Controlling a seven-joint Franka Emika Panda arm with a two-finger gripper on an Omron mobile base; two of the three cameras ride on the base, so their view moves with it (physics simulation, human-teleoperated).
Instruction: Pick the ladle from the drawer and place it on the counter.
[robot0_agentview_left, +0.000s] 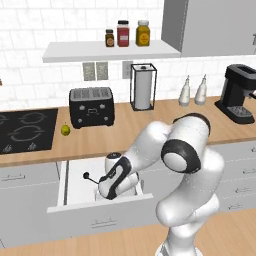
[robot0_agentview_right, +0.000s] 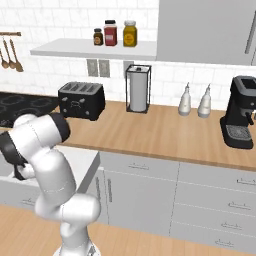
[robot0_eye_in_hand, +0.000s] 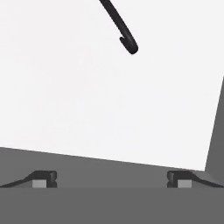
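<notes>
Ladle-fetching is the job, and the counter where it must end up runs long and wood-grained above the grey cabinets, with a toaster and a paper-towel stand set back near the wall. Below it the drawer stands pulled out, its white floor bare apart from the ladle. In the left base view the small round bowl end shows just left of my hand; in the hand view the hooked handle end curves in from the top edge, lying flat on the white floor.

My arm folds forward and down from the base, elbow high, wrist bent so the hand points into the drawer near its front wall. My gripper hangs over the drawer floor with the jaws spread wide and nothing between them. The fingertips sit apart from the ladle, which lies ahead of them.

To do this step well, I judge I should travel forward until the thin handle runs between the tips, turn the wrist so the jaws cross the handle rather than run along it, then lower almost to the floor before closing. A handle this slender could slip or roll if caught off-centre.
</notes>
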